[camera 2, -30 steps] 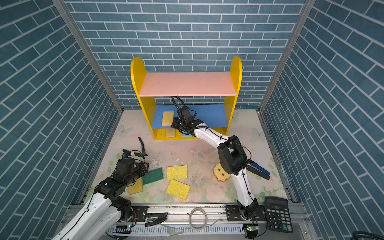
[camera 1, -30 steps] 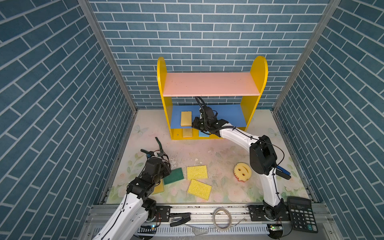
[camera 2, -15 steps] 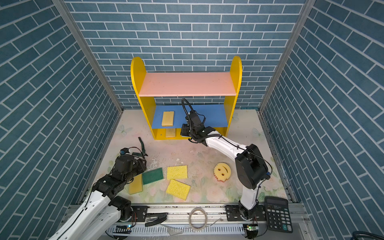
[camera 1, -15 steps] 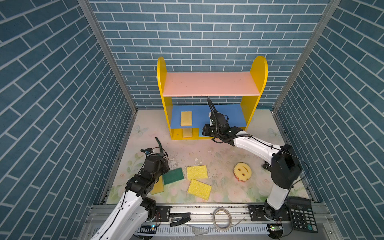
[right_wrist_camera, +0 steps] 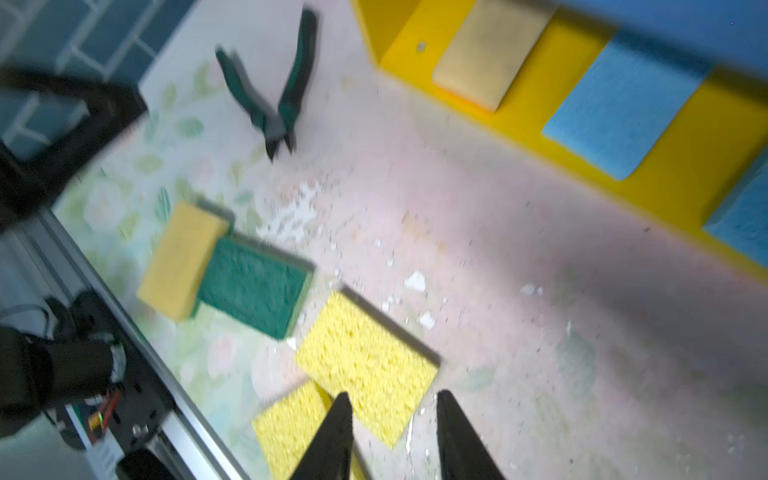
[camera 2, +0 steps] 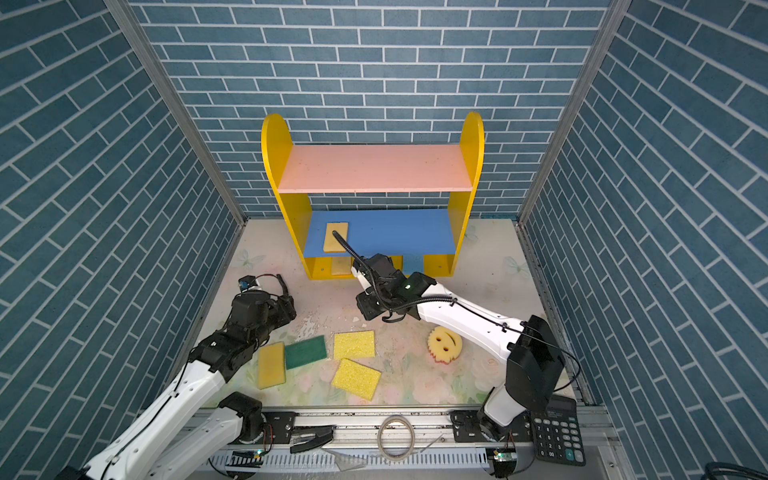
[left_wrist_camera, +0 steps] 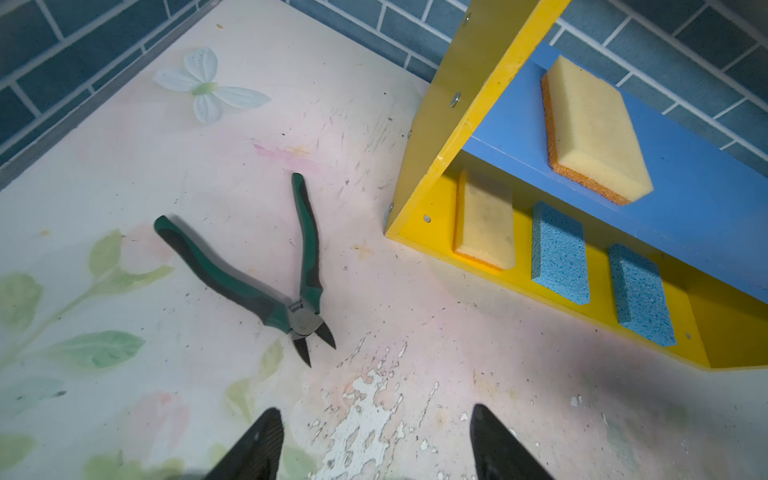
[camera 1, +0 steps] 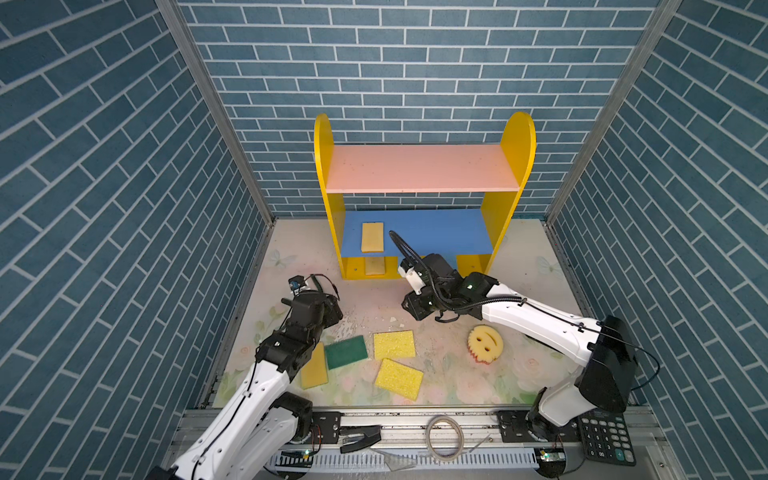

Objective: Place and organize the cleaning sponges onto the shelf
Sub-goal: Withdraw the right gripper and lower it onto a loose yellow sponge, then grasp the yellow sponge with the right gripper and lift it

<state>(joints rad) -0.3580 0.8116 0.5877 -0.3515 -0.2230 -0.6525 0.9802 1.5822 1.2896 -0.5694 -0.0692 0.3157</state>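
The shelf [camera 1: 517,158] stands at the back. A tan sponge [camera 1: 372,237] lies on its blue board. On its yellow base lie another tan sponge [left_wrist_camera: 484,224] and two blue sponges [left_wrist_camera: 559,253]. On the floor are a tan-yellow sponge [camera 1: 314,368], a green-topped one [camera 1: 346,352], two yellow ones [camera 1: 394,345] [camera 1: 399,379] and the smiley sponge [camera 1: 485,344]. My left gripper [left_wrist_camera: 374,415] is open and empty above bare floor, left of the shelf. My right gripper [right_wrist_camera: 394,395] is open and empty, hovering over a corner of a yellow sponge [right_wrist_camera: 365,365].
Green-handled pliers [left_wrist_camera: 291,282] lie open on the floor between my left gripper and the shelf's left side. A black calculator [camera 1: 606,432] and a cable coil [camera 1: 444,436] rest on the front rail. Brick walls close in both sides and the back.
My right gripper has pulled back from the shelf's base to above the floor sponges and its jaws have parted. My left gripper has opened wider and shifted slightly.
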